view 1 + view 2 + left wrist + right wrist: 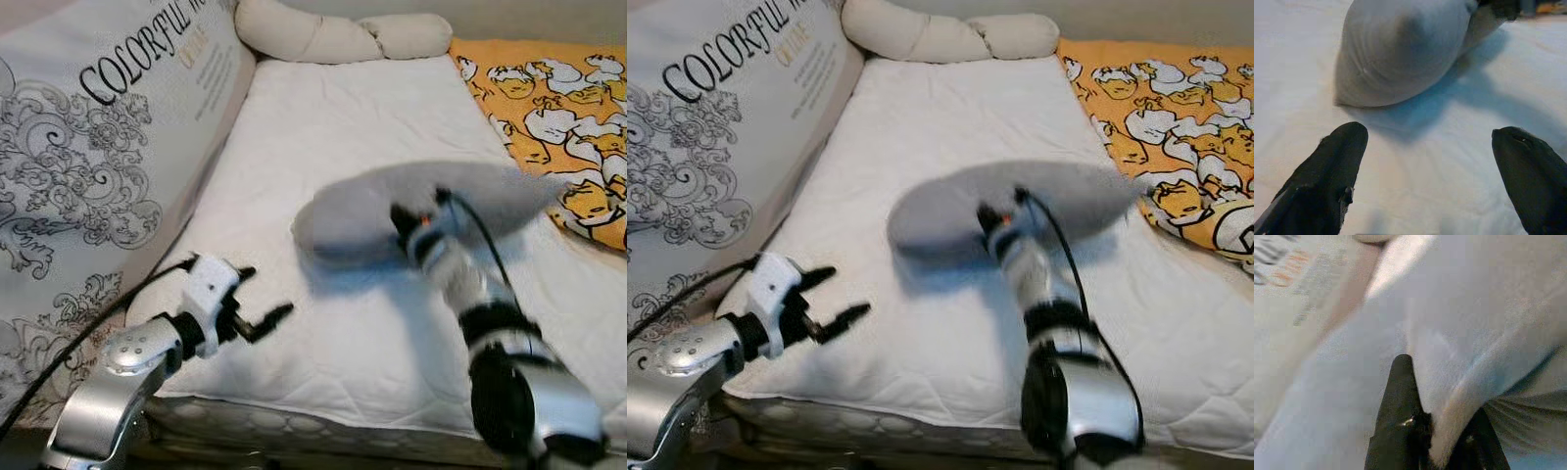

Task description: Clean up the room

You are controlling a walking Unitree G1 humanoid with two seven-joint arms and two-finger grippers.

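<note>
Grey pillow [392,211] held over white mattress [343,117] beside orange blanket [558,108].

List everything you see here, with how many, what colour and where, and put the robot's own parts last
Grey pillow: one, grey, lifted over the middle of the mattress, pinched in the right gripper.
Mattress: one, white quilted, spanning the scene.
Printed cushion: one, white with grey scrolls and black lettering, along the mattress's left side.
Bolster pillow: one, cream, at the far end.
Blanket: one, orange with cartoon ducks, far right.
Left gripper: one, black fingers, open, over the near left mattress edge.
Right gripper: one, black fingers, shut on the grey pillow.
</note>
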